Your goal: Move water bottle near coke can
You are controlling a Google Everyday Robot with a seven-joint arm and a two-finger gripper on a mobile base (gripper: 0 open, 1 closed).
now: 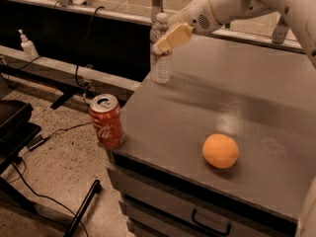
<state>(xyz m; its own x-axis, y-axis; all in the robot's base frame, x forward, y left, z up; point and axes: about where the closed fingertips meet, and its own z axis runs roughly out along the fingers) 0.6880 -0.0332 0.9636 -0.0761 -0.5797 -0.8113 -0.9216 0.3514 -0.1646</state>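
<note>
The water bottle [161, 58], clear ribbed plastic with a white cap, stands upright at the far left corner of the grey table [207, 102]. The coke can [106, 121], red with white script and a silver top, stands upright at the table's front left corner, well in front of the bottle. My gripper [170, 37] comes in from the upper right on a white arm [232, 4]. It is at the bottle's neck and upper body, and its cream tip overlaps the bottle. The bottle rests on the table.
A round orange fruit [220, 150] lies on the table near its front edge, right of the can. A small white pump bottle [27, 44] stands on a ledge at far left. Cables and a black stand lie on the floor left of the table. A drawer handle [211, 225] shows below.
</note>
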